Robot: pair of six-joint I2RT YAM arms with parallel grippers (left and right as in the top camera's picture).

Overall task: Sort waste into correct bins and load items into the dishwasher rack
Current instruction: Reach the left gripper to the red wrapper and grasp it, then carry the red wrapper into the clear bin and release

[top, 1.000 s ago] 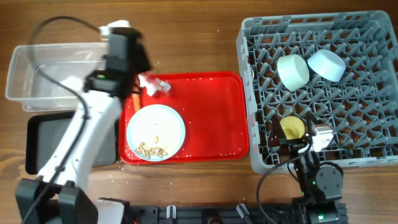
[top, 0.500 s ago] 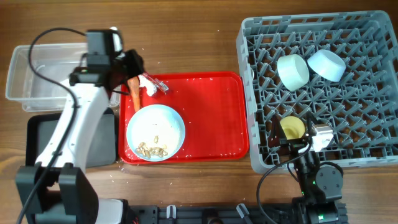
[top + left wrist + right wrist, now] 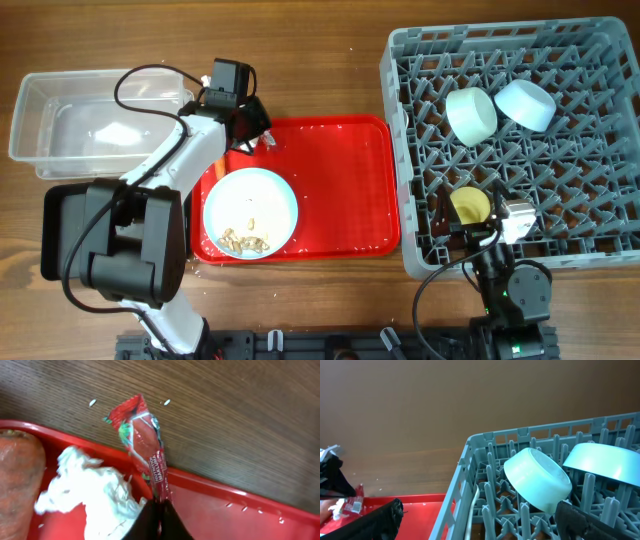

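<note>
Far left in the overhead view, the clear tub (image 3: 100,120) sits at the table's 10 o'clock. The black tray (image 3: 60,235) lies just below it at 8 o'clock, partly under my left arm.

That arm reaches to the 11 o'clock corner of the red tray (image 3: 340,190). There my left gripper (image 3: 158,519) has its fingertips pressed together on the near end of the red-and-white wrapper (image 3: 142,442). The wrapper lies across the tray's rim. Its pinched end is inside the tray and its far end is out on the wooden table (image 3: 320,80), pointing to about 11 o'clock in the wrist view.

At the wrapper's 8 o'clock, just beside my fingertips, lies the crumpled white tissue (image 3: 95,490). At the tissue's 9 o'clock, the carrot piece (image 3: 17,480) shows at the edge of the wrist view. Both are on the red tray.

The pale blue plate (image 3: 250,212) fills the tray's 8 o'clock area, with beige crumbs (image 3: 245,238) gathered at its 6 o'clock.

Moving right, the grey dishwasher rack (image 3: 590,240) takes the table's 3 o'clock side. The pale green bowl (image 3: 470,113) and pale blue bowl (image 3: 525,103) lean side by side among the pegs near the rack's 12 o'clock, both tipped on their sides. The yellow cup (image 3: 470,205) sits at the rack's 7 o'clock.

My right gripper (image 3: 477,507) hangs over the rack's 6 o'clock edge, close by that cup. Its black fingers (image 3: 370,520) are spread wide with nothing between them.
</note>
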